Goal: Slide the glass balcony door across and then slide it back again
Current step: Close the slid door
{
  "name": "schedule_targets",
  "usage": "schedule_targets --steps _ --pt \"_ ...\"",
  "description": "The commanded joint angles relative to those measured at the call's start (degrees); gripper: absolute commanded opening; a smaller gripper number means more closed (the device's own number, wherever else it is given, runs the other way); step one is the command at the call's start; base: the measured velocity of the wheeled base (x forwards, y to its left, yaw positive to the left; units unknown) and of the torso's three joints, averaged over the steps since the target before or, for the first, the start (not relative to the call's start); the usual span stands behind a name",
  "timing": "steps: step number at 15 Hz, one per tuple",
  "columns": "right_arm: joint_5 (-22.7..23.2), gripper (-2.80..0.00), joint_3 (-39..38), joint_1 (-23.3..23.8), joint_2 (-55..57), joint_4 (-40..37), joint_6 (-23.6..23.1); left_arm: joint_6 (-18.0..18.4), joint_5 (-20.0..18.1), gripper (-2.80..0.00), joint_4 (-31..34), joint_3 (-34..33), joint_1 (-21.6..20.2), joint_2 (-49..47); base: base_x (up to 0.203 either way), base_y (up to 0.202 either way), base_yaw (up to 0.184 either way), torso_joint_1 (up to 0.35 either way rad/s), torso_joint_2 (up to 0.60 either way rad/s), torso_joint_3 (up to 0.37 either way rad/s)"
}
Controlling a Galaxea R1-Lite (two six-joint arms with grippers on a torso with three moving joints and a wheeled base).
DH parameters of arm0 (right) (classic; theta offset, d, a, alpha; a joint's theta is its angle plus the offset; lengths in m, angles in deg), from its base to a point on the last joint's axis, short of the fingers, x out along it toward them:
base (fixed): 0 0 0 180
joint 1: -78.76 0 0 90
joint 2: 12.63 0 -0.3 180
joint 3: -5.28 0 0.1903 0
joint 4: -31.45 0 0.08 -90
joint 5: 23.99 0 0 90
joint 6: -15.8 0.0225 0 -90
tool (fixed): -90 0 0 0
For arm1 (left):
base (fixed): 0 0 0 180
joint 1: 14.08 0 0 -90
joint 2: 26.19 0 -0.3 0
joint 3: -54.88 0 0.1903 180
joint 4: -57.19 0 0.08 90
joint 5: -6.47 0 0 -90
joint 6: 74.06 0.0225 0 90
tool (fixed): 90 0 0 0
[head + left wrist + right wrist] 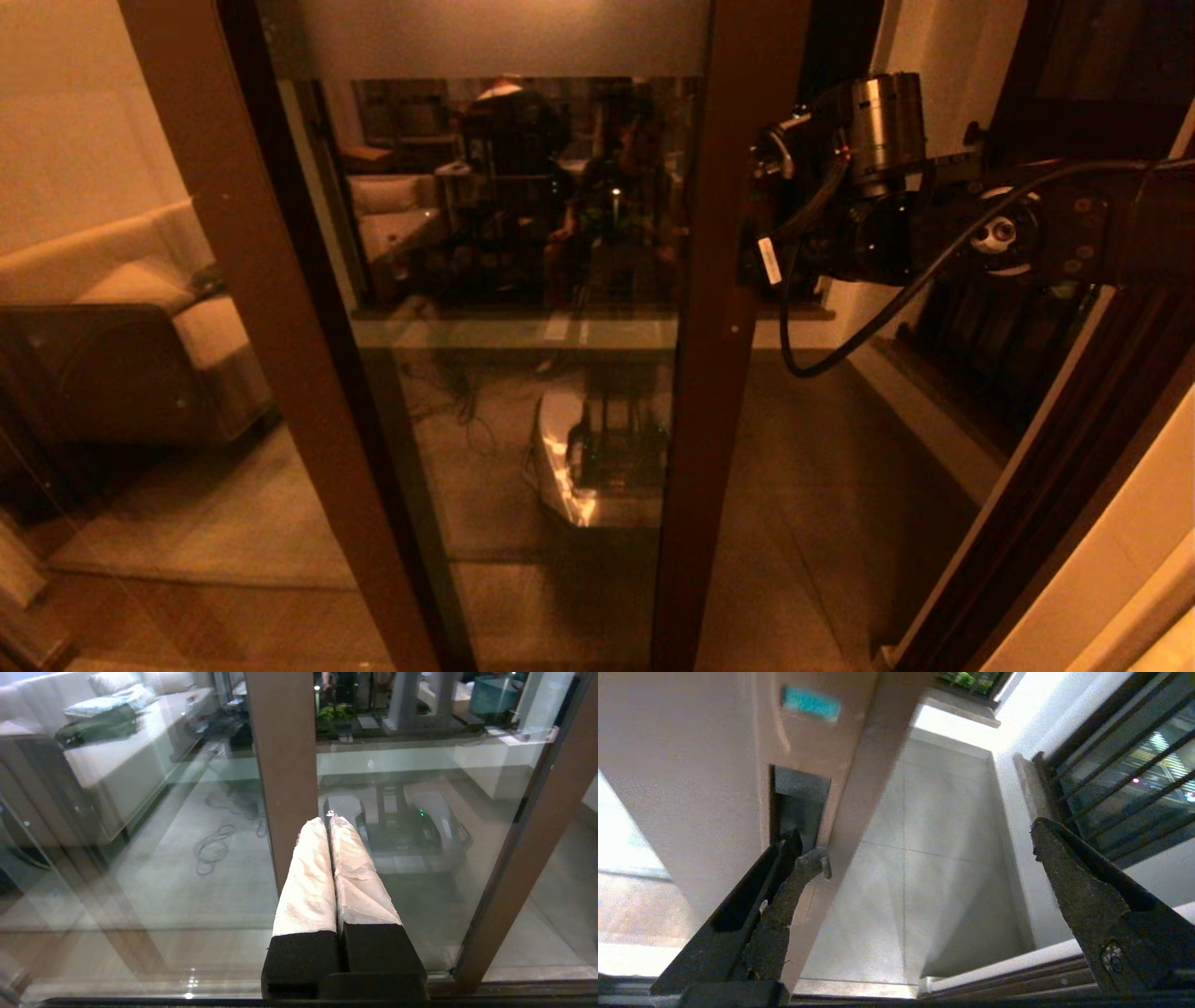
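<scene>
The glass balcony door fills the middle of the head view, with a frosted band along its top and its brown stile on the right. It stands partly slid over, and balcony floor shows to the right of the stile. My right gripper is open at the stile's edge. One finger reaches into the dark recessed handle slot; the other finger hangs free over the gap. My left gripper is shut on nothing, its white-wrapped fingers pointing at the glass low down.
A plain brown-framed glass panel overlaps the door on the left. The dark barred window and a white ledge bound the narrow balcony on the right. The floor track runs below. The glass reflects a sofa.
</scene>
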Motion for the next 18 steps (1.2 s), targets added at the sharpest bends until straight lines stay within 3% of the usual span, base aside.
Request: schedule_targets --steps 1,18 --pt "-0.2 0.00 0.4 0.2 1.7 0.0 -0.2 0.0 0.0 -2.80 0.0 -1.8 0.0 -0.1 0.000 0.000 0.000 0.000 0.00 0.000" --pt "-0.7 0.00 -2.0 5.0 0.4 -0.2 -4.0 0.0 0.0 -2.80 0.0 -1.8 0.0 -0.1 0.000 0.000 0.000 0.000 0.00 0.000"
